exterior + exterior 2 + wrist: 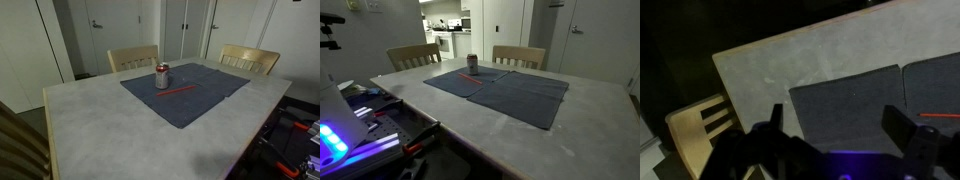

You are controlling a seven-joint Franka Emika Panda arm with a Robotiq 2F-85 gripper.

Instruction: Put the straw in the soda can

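Note:
The soda can (pixel 162 76), silver with a red band at the top, stands upright on a dark grey cloth (pixel 200 100) on the table; it also shows in an exterior view (pixel 472 63). The thin red straw (pixel 180 91) lies flat on the cloth just in front of the can, and is clear in both exterior views (pixel 471 75). In the wrist view its end (pixel 943 115) shows at the right edge. My gripper (pixel 838 125) appears only in the wrist view. It is open and empty, high above the cloth's corner, away from can and straw.
The pale stone-look table (pixel 90 120) has two wooden chairs (pixel 133 57) (pixel 250 58) at its far side. One chair (pixel 698 125) shows in the wrist view. Robot base equipment and cables (pixel 360 110) sit off the table's edge.

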